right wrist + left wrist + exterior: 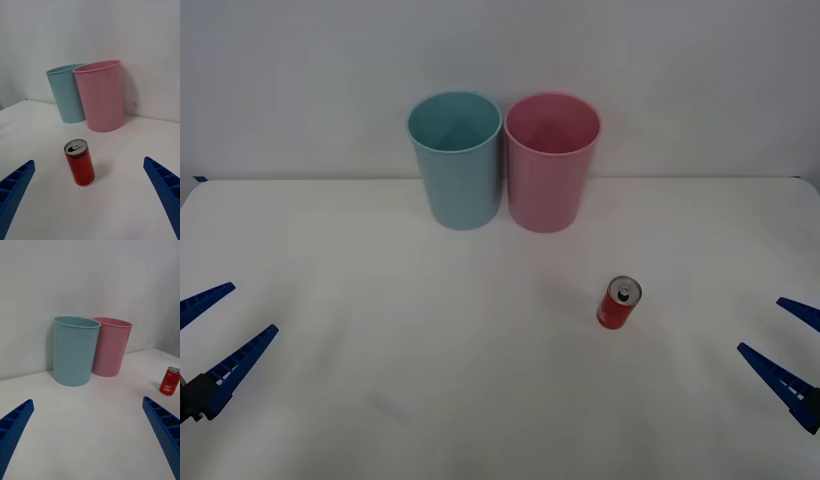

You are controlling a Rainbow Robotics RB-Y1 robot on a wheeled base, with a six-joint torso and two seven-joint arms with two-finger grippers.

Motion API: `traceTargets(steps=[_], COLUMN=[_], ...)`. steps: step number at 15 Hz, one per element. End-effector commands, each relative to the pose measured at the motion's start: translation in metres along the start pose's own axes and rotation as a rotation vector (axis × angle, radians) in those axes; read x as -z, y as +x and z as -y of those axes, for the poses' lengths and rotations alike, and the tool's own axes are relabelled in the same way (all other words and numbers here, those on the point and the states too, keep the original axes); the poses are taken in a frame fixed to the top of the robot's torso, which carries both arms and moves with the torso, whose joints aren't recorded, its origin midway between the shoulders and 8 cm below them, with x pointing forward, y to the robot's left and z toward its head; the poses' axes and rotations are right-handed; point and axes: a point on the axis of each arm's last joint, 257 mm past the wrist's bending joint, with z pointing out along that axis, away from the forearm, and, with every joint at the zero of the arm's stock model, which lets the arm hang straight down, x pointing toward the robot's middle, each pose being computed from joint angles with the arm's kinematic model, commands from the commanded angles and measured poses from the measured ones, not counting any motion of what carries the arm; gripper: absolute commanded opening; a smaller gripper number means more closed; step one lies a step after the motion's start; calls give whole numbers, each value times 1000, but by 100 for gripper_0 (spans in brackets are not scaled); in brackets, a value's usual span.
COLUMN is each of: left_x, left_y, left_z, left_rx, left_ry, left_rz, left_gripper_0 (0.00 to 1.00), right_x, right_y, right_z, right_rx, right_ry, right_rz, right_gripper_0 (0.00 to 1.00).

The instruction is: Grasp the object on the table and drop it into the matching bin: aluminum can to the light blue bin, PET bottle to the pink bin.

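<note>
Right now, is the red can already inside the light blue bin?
No, the red can stands upright on the white table, in front of the pink bin and apart from the light blue bin.

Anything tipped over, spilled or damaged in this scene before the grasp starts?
Nothing stands out. The red can stands upright on the table, apart from both bins. The light blue bin and pink bin stand upright side by side. Left gripper and right gripper hang open near the edges.

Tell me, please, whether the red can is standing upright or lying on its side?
Upright: the aluminum can stands on its base on the table, silver lid and pull tab facing up.
</note>
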Motion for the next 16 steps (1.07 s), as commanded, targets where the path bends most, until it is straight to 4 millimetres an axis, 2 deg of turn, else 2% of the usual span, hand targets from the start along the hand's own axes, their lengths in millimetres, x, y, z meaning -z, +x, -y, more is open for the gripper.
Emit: traceTargets(steps=[1, 9, 16], left_x=[0, 0, 0], left_y=[0, 0, 0], left_z=[0, 0, 0], left_rx=[0, 0, 0], left_ry=[0, 0, 0], left_rz=[0, 0, 0], left_gripper_0=[100, 100, 100], right_x=[1, 2, -20], right_y=[14, 52, 80], right_z=[-3, -5, -14], right_rx=[-2, 65, 48], right_ry=[-4, 11, 21], right_rz=[-14, -53, -93], right_gripper_0=[100, 100, 100])
